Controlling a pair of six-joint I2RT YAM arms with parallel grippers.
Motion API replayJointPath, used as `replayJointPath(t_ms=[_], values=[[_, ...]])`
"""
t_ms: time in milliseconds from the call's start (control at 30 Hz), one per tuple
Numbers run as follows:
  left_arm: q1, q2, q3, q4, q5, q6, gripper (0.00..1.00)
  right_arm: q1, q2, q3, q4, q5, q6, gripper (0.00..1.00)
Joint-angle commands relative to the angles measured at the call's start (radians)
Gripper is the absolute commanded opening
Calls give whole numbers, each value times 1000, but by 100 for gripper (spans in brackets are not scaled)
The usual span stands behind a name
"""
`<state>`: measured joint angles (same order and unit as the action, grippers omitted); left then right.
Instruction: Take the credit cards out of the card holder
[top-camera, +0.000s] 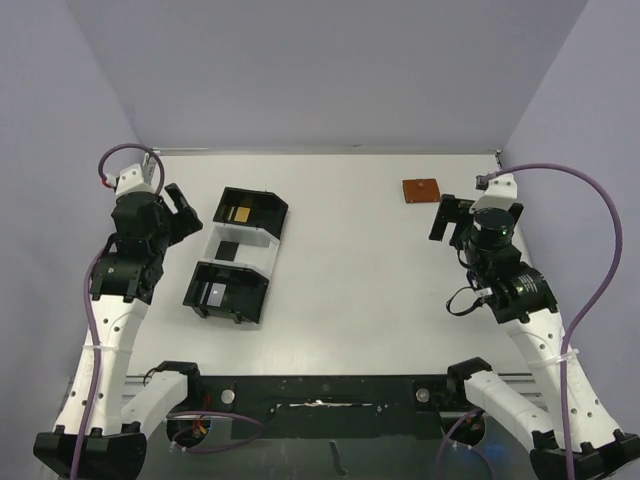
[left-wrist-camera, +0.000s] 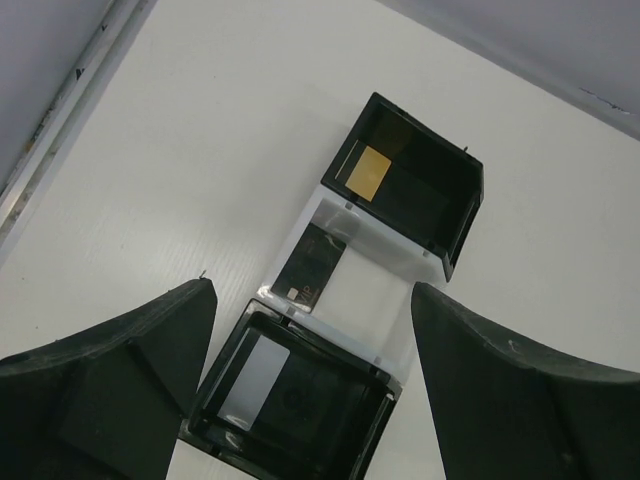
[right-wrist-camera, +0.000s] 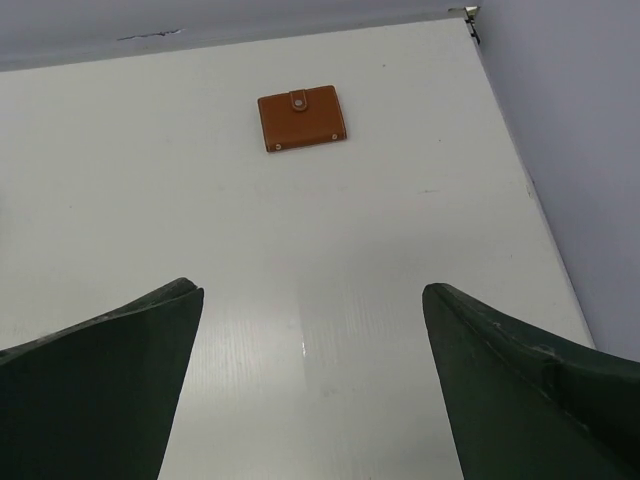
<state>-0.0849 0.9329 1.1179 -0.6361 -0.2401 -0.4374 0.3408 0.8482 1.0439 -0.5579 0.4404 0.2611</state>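
White bench (top-camera: 350, 300) with pale lilac walls on three sides fills the overhead view. The left claw (top-camera: 187, 213) hangs at the left side, just beside a black-and-white tray (top-camera: 262, 248) with three compartments in a row. The right claw (top-camera: 447, 215) hangs at the right side. Both claws have their fingers wide apart and nothing is between them.

The card holder (top-camera: 420, 189) lies flat near the far right part of the bench, beyond the right claw and apart from it. From above it is only a small reddish-brown square. The right wrist view shows more: the card holder (right-wrist-camera: 301, 118) is folded closed, with its short tab snapped over the far edge. What is inside cannot be seen.

The left wrist view looks down between two dark fingers (left-wrist-camera: 120, 390) into the tray and gives details that are too small from above. One gold-tan credit card (left-wrist-camera: 368, 173) lies flat in the far black compartment, against its left side. A small black card (left-wrist-camera: 312, 268) lies in the white middle compartment. A pale grey card (left-wrist-camera: 252, 375) lies in the near black compartment. The card holder does not appear in this view.
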Motion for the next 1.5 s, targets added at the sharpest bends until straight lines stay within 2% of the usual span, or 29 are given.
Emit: replayJointPath(t_ms=[0, 167, 333, 433, 567, 600, 767, 867, 967, 1033, 1167, 1333, 1467], values=[[-17, 8, -32, 94, -42, -54, 80, -85, -44, -33, 26, -134, 49, 98], [-26, 5, -115, 146, 25, -121, 83, -170, -67, -78, 38, -267, 77, 98], [63, 6, -249, 269, 296, -262, 91, -224, -66, -118, 48, -391, 109, 98], [79, 45, -281, 273, 349, -301, 93, -243, -47, -129, 37, -451, 129, 98], [48, 129, -253, 186, 346, -342, 95, -257, -34, -155, 49, -542, 159, 98], [34, 148, -244, 176, 291, -345, 95, -259, -32, -164, 59, -557, 169, 98], [-26, 241, -227, 180, 250, -414, 91, -264, -16, -199, 86, -604, 224, 98], [-76, 271, -221, 160, 212, -463, 87, -266, 7, -202, 88, -621, 248, 98], [-110, 274, -228, 144, 184, -500, 77, -266, 32, -202, 88, -620, 270, 98], [-123, 262, -230, 124, 154, -528, 69, -267, 49, -201, 89, -609, 281, 98], [-132, 231, -256, 140, 106, -563, 60, -269, 117, -162, 62, -520, 293, 98], [-136, 262, -277, 153, 116, -577, 59, -271, 282, -17, -29, -386, 292, 98], [-139, 250, -310, 175, 88, -583, 58, -273, 346, 50, -43, -364, 272, 98]])
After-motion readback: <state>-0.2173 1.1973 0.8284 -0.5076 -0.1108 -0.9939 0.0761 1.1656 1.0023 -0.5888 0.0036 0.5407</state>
